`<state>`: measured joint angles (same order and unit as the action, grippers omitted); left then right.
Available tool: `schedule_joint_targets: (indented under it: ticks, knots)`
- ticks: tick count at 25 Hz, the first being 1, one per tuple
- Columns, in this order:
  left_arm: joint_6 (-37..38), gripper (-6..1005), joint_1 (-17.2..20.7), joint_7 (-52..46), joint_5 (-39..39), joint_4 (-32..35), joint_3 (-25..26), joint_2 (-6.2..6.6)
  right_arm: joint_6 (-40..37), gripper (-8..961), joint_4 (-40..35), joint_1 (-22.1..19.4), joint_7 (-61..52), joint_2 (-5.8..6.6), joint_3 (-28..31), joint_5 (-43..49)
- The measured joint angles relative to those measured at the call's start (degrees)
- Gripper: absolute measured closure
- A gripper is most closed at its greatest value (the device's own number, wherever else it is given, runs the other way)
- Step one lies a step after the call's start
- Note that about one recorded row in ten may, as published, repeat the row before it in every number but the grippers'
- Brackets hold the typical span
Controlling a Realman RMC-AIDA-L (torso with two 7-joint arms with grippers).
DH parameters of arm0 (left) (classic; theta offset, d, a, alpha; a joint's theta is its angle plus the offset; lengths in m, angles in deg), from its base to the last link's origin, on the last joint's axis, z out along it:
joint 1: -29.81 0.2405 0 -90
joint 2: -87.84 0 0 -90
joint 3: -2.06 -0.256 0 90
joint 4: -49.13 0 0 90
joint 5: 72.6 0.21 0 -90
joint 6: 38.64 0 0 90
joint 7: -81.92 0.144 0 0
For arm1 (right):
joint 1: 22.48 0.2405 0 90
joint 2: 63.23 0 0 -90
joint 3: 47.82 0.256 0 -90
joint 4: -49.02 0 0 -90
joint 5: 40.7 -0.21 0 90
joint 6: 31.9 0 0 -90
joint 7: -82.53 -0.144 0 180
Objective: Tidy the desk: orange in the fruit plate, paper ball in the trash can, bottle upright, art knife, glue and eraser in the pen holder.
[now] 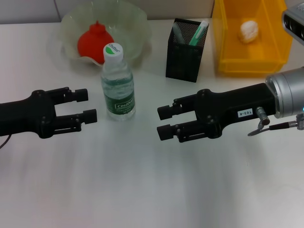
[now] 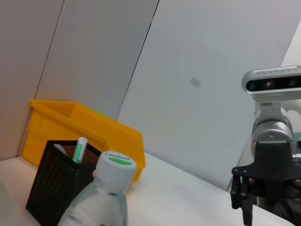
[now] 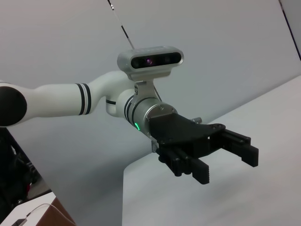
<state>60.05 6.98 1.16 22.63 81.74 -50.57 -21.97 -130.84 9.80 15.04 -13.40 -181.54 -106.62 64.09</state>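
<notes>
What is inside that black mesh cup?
In the pen holder, two slim items stand up: a green-and-white stick and a grey one. The mesh walls hide anything lying lower down.

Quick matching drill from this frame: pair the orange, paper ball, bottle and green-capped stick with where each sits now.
Things:
1. orange
2. paper ball
3. bottle
4. green-capped stick

Places:
A. standing upright on the desk, between the two grippers
B. in the pen holder
C. in the fruit plate
D. in the trash can

Pairs: 1-C, 2-D, 3-A, 4-B. The left gripper and right gripper are open and hold nothing.
</notes>
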Motion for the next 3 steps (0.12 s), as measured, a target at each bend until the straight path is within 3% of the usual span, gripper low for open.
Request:
schedule_joint_targets:
  ticks: [3]
  knots:
    - [-0.4,237,-0.5,0.0,1.3,0.0,0.0,-0.31,0.1,344,0.0,0.0,-0.5,0.00,0.0,0.0]
